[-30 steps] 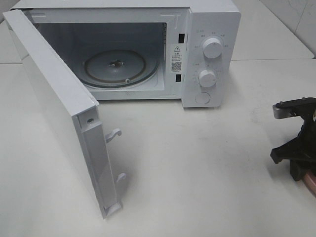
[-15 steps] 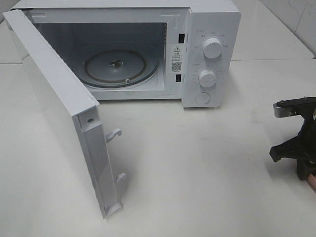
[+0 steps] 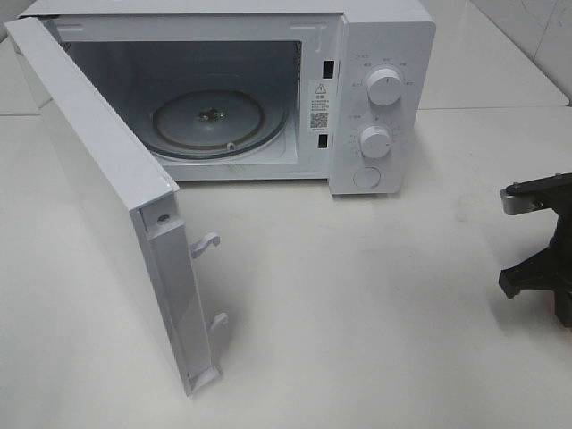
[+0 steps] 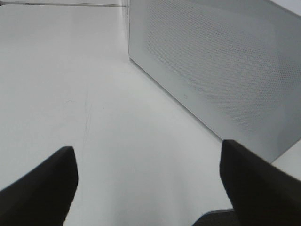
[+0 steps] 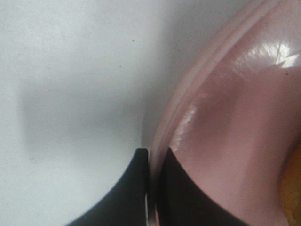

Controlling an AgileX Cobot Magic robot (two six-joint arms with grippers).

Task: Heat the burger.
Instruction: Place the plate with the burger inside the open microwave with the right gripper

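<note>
Pink plate [image 5: 225, 117] rim is clamped by R gripper [image 5: 151, 162]; L gripper [image 4: 146, 148] is spread apart. Burger [image 5: 295, 183], prob. soft & loose, is best lifted via plate.

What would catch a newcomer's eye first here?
The white microwave at the back of the table, its door swung wide open to the left, its glass turntable bare. At the table's right edge, the right pincer clamps the rim of the pink plate.
</note>
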